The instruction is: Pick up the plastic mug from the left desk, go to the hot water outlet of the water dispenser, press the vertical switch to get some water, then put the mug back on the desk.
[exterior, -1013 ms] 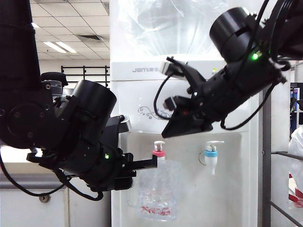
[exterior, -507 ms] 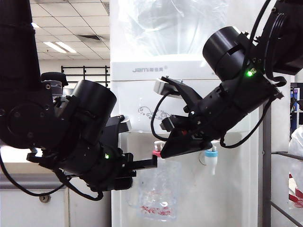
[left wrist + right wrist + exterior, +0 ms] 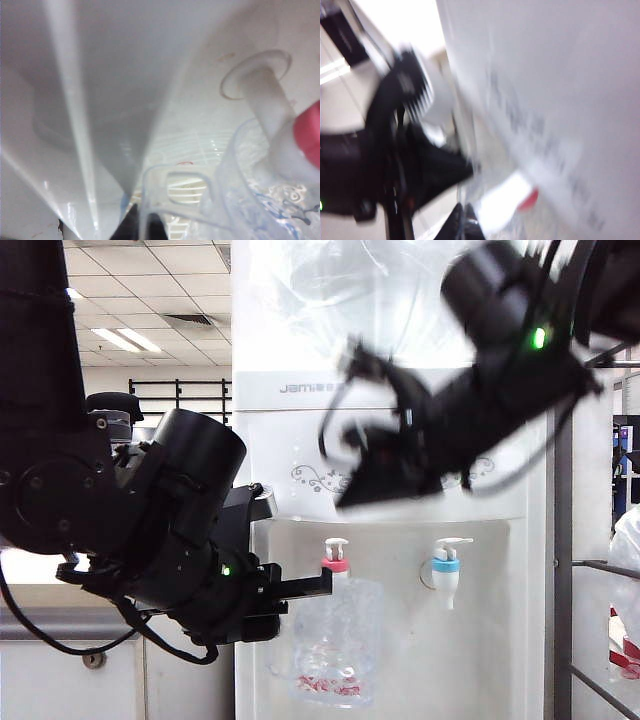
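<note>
Your left end effector (image 3: pixel 322 585) is clenched on the mug (image 3: pixel 335 640), holding it under the red-collared tap (image 3: pixel 335 558). Your right end effector (image 3: pixel 352 495), clenched and empty, hangs blurred above the lever (image 3: pixel 336 544). Returning the mug to the worktop remains.

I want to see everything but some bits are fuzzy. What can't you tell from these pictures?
- Exterior view: the right hand is smeared by motion above the red-collared white tap; its fingers cannot be made out.
- Exterior view: the clear dimpled plastic mug is see-through; its water level is unreadable.
- Right wrist view: blurred throughout.
</note>
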You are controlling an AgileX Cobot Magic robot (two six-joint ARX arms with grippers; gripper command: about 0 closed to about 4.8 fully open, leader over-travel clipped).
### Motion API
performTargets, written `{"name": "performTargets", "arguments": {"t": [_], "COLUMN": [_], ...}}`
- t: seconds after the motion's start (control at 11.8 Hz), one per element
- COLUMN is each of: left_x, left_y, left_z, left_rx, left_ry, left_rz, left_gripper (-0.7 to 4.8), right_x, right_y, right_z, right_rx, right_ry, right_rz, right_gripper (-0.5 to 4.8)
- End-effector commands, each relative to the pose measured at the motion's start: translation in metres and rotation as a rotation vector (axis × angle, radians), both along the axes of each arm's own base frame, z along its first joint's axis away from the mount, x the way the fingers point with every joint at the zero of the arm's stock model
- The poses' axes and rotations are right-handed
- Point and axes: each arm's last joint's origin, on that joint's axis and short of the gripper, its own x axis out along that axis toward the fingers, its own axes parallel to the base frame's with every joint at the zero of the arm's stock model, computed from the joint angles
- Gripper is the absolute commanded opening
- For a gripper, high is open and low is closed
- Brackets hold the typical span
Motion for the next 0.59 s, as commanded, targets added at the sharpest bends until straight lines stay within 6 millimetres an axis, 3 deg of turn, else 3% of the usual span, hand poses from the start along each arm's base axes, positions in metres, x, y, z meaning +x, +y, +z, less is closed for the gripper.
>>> {"name": "performTargets", "arguments": {"t": [0.08, 0.59], "left_x": [0.002, 0.002], "left_y": [-0.003, -0.003], "left_z": [0.007, 0.007], "left_rx": [-0.038, -0.038], "left_ry": [-0.042, -0.042], "left_rz": [-0.001, -0.001], "left_gripper": [-0.06, -0.06], "right_x": [0.004, 0.016], "right_y": [0.002, 0.011], "right_z": [0.003, -0.016], "right_rx": [0.012, -0.041], "right_ry": [-0.03, 0.036], "right_rz": [-0.005, 0.009], "right_gripper": [-0.06, -0.06]}}
